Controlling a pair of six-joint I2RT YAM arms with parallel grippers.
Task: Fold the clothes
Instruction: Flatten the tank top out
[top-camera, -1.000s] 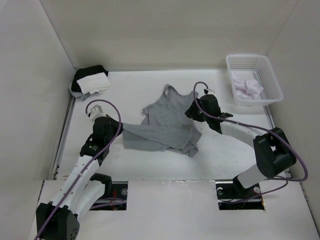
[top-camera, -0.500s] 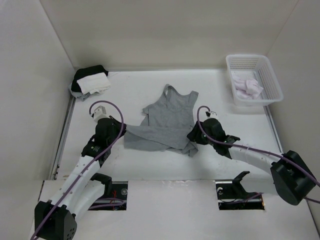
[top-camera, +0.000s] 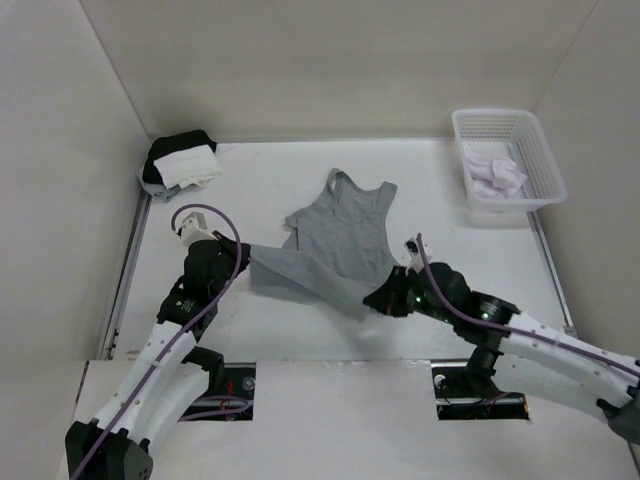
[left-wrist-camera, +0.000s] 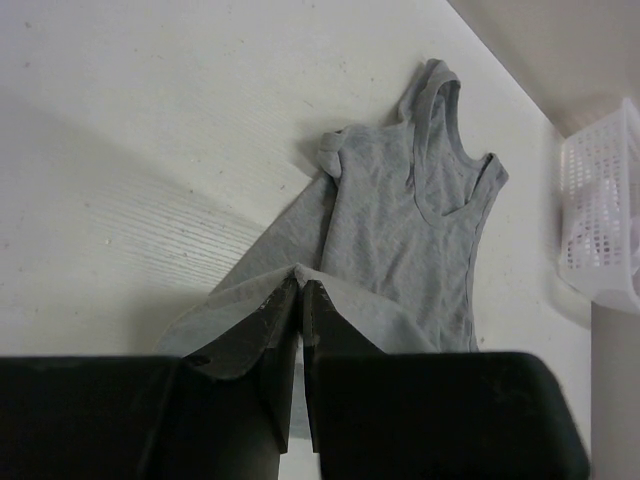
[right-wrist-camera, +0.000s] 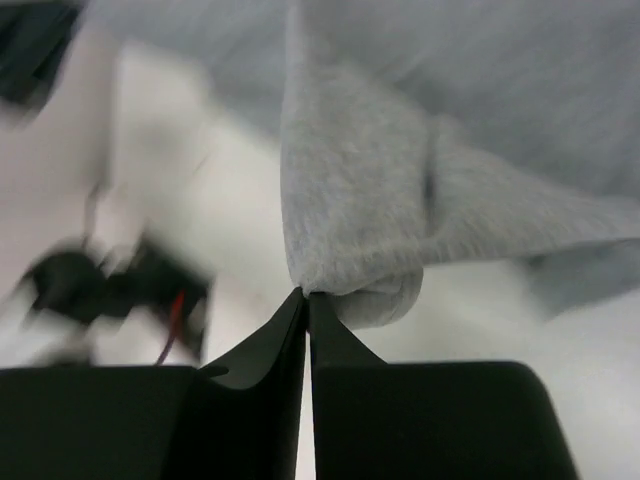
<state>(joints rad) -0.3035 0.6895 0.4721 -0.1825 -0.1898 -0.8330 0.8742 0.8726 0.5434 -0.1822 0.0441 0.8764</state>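
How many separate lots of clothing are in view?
3: grey tank top mid-table, black-and-white bundle far left corner, pale garment in the basket. The bundle may hold several.

White table. Mid-table, a grey top, straps toward the far edge, upper part flat, near hem drawn out to left and right. In the far-left corner, a black-and-white bundle. At the far-right edge, a white basket, well apart from the top.
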